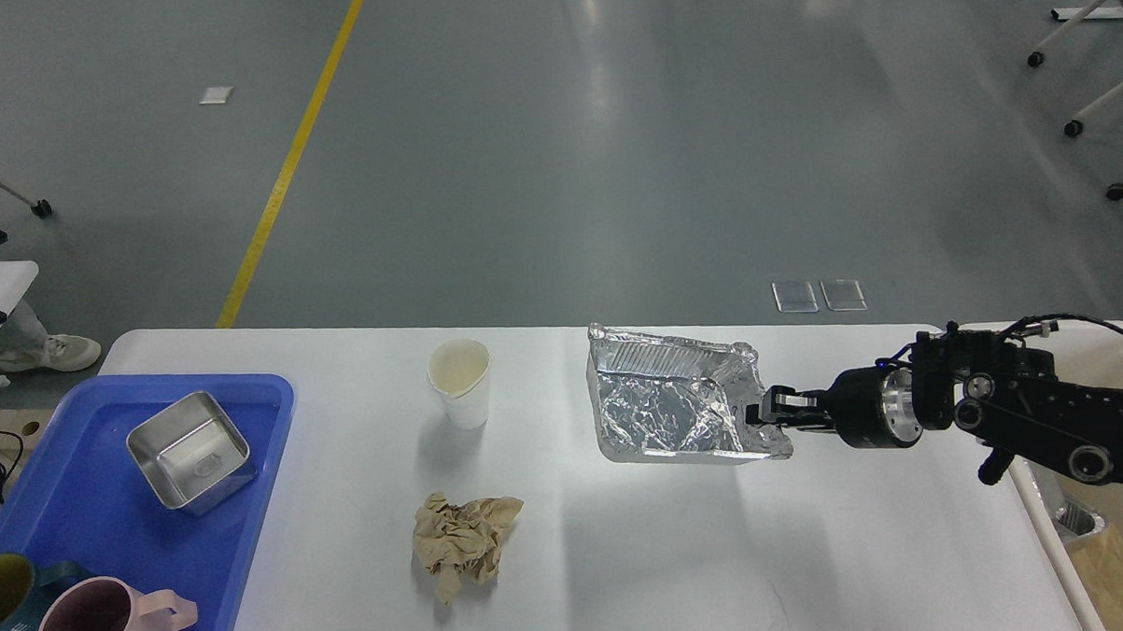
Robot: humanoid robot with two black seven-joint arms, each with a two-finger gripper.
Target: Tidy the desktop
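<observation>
Standing nearest at the left, a pink mug (96, 626) and a dark mug (0, 611) are held in the blue tray (83, 519), with an empty steel tin (190, 451) farther back. Crumpled brown paper (464, 541) is seen on the white desktop (626, 556). Farther off, an empty paper cup (460, 383) stands upright. At the right, a crumpled foil container (667, 407) is clamped at its right rim by the right gripper (772, 409). A beige bin (1107, 558) is seen at the desktop's right edge.
</observation>
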